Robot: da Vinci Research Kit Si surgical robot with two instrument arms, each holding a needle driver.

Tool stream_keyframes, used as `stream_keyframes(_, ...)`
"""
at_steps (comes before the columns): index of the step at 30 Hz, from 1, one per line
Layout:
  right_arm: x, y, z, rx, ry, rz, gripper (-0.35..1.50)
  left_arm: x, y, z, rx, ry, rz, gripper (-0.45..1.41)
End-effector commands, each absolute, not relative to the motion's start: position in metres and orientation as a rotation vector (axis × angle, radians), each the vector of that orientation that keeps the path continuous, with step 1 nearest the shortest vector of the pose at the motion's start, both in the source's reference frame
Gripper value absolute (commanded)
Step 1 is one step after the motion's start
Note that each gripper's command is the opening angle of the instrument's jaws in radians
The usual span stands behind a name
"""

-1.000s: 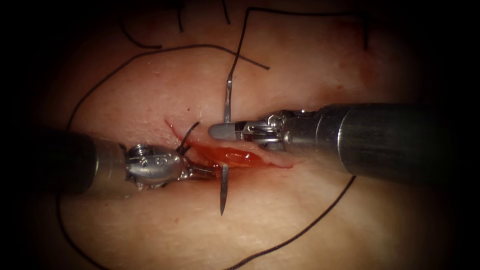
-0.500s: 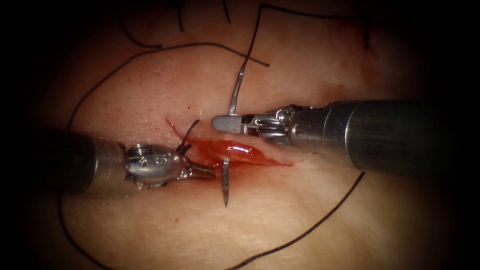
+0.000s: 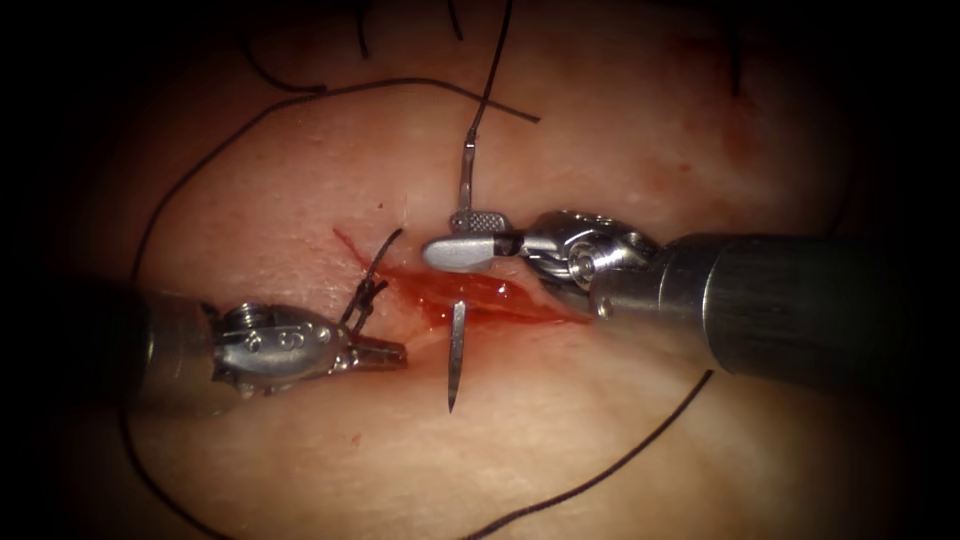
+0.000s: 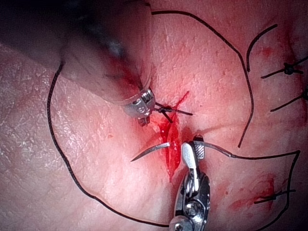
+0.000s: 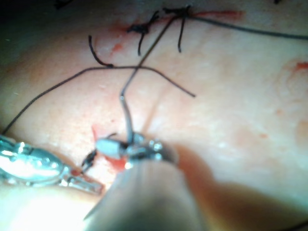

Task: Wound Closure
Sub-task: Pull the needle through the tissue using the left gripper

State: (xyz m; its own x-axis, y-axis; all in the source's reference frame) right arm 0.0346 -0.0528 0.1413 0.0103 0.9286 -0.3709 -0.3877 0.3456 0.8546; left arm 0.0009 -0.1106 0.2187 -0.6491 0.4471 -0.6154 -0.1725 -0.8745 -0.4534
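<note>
The curved needle (image 3: 456, 350) is in the tissue (image 3: 560, 430) across the cut (image 3: 500, 300). Its point sticks out on the near side; its tail (image 3: 466, 170) rises on the far side, trailing dark thread (image 3: 490, 80). My right tool (image 3: 445, 237) stands open around the needle's tail part, with the shaft between its jaws and not gripped, as the left wrist view shows of the right tool (image 4: 194, 150) and needle (image 4: 149, 150). My left tool (image 3: 398, 352) lies left of the needle, on the near side of the cut. Its jaws are slightly parted and hold nothing.
A tied stitch (image 3: 368, 290) with short dark ends sits at the cut's left end, close above the left tool. Red fluid (image 3: 480, 295) fills the cut. Long thread loops (image 3: 600, 470) lie around the wound, and older stitches (image 4: 288, 69) lie further off.
My right jaws have opened off the needle's tail part. The left tool has drawn back to the left, away from the cut's near edge, its jaws parting. The needle stays in the tissue.
</note>
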Motion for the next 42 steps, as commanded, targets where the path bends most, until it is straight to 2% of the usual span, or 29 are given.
stream_keyframes(1,0.0348,-0.0526,0.1416,0.615,1.119,1.127,1.36,0.0002,-0.1111,0.219,-1.116,-0.488,2.536,0.38)
stream_keyframes(4,0.0343,-0.0523,0.1412,0.612,1.12,1.118,1.4,-0.0003,-0.1105,0.2187,-1.181,-0.419,2.56,0.48)
stream_keyframes(5,0.0335,-0.0518,0.1405,0.621,1.12,1.121,1.4,-0.0011,-0.1102,0.2184,-1.254,-0.333,2.616,0.76)
stream_keyframes(8,0.0323,-0.0509,0.1396,0.623,1.124,1.103,1.36,-0.0021,-0.1103,0.2183,-1.294,-0.24,2.715,1.06)
stream_keyframes(9,0.0321,-0.0507,0.1394,0.626,1.123,1.104,1.36,-0.0023,-0.1104,0.2183,-1.296,-0.22,2.735,1.11)
stream_keyframes(12,0.0311,-0.0503,0.1388,0.637,1.135,1.097,1.31,-0.003,-0.1107,0.2181,-1.316,-0.166,2.797,1.13)
stream_keyframes(22,0.0303,-0.0506,0.1396,0.636,1.137,1.087,1.3,-0.0036,-0.1102,0.2176,-1.38,-0.044,2.829,0.96)
stream_keyframes(25,0.0303,-0.0509,0.1401,0.628,1.141,1.077,1.3,-0.0041,-0.1095,0.2168,-1.425,0.018,2.826,0.83)
stream_keyframes(34,0.03,-0.0513,0.1406,0.624,1.143,1.072,1.28,-0.0053,-0.1089,0.2175,-1.446,0.058,2.837,0.78)
stream_keyframes(35,0.0301,-0.0513,0.1407,0.624,1.143,1.071,1.28,-0.0053,-0.1089,0.2176,-1.452,0.061,2.842,0.75)
stream_keyframes(37,0.0301,-0.0514,0.1408,0.623,1.143,1.07,1.28,-0.0053,-0.1088,0.2177,-1.456,0.059,2.841,0.54)
stream_keyframes(39,0.0301,-0.0515,0.1408,0.623,1.144,1.07,1.28,-0.0053,-0.1089,0.2177,-1.469,0.048,2.839,-0.03)
stream_keyframes(41,0.03,-0.0515,0.1408,0.623,1.144,1.07,1.28,-0.0053,-0.1089,0.2176,-1.476,0.042,2.838,-0.45)
stream_keyframes(42,0.0299,-0.0515,0.1407,0.626,1.144,1.067,1.28,-0.0053,-0.1091,0.2175,-1.487,0.033,2.836,-0.45)
